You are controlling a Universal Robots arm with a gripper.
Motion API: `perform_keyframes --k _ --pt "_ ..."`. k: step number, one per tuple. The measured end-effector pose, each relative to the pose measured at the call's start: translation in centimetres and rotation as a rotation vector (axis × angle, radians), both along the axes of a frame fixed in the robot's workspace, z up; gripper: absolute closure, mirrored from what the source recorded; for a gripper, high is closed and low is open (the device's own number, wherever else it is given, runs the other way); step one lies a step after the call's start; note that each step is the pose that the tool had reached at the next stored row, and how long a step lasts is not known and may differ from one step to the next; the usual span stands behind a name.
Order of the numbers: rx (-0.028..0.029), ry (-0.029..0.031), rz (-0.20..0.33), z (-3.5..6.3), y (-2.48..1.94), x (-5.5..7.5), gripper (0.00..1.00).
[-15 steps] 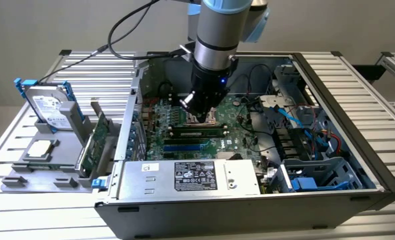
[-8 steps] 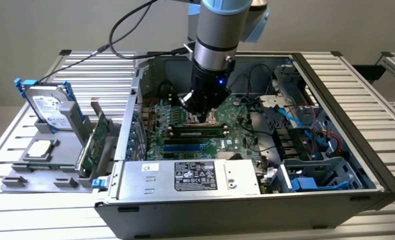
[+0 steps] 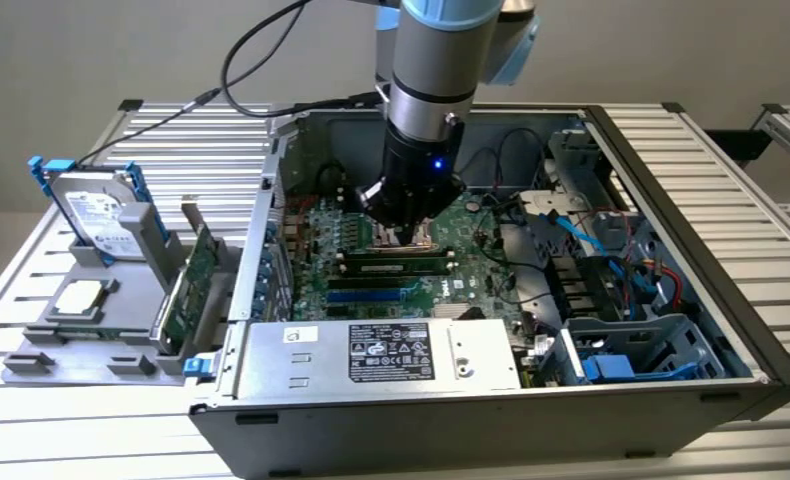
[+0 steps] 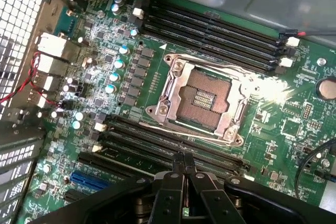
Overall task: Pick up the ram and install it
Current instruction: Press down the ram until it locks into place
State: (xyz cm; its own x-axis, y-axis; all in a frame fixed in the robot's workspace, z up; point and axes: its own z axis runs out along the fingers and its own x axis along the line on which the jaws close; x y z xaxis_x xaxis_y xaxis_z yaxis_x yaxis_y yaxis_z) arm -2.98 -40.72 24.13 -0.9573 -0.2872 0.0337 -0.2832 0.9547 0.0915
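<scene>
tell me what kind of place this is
Likely a robotics lab or test bench: a robot arm reaches into an open computer case on a slatted metal table, beside a hard drive.

- The exterior view is evenly and softly lit, seemingly from overhead; the pale slatted surface (image 3: 88,420) reads bright, without harsh shadows.
- The inside of the computer case (image 3: 715,330) is dimmer, with the arm (image 3: 429,90) shading the motherboard (image 3: 368,285) beneath it.
- A small blue indicator light (image 3: 434,163) glows on the arm's dark lower part.
- In the wrist view, strong glare burns out on the metal CPU socket frame (image 4: 262,90), with streaks spreading beside it.
- The tool (image 4: 184,167) is dark and soft, probably out of focus because it is close to the lens.
- Fine board detail is slightly blurred in both views.
</scene>
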Motion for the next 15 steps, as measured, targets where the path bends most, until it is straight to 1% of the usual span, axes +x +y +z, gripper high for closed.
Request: perform_keyframes --k 3,6,8,10,14,15 --pt "-0.0033 0.0 -0.037 0.01 -0.01 0.0 0.89" --pt "-0.0089 0.0 -0.069 0.0 0.0 0.0 0.89" --pt "-0.0136 -0.0001 -0.091 0.0 0.0 0.0 0.89" --pt "-0.0187 -0.0002 -0.111 0.0 0.0 0.0 0.89" --pt "-0.0335 -0.0008 -0.14 0.01 -0.01 0.0 0.89" --pt "-0.0362 -0.0009 -0.143 0.02 -0.03 0.0 0.89"
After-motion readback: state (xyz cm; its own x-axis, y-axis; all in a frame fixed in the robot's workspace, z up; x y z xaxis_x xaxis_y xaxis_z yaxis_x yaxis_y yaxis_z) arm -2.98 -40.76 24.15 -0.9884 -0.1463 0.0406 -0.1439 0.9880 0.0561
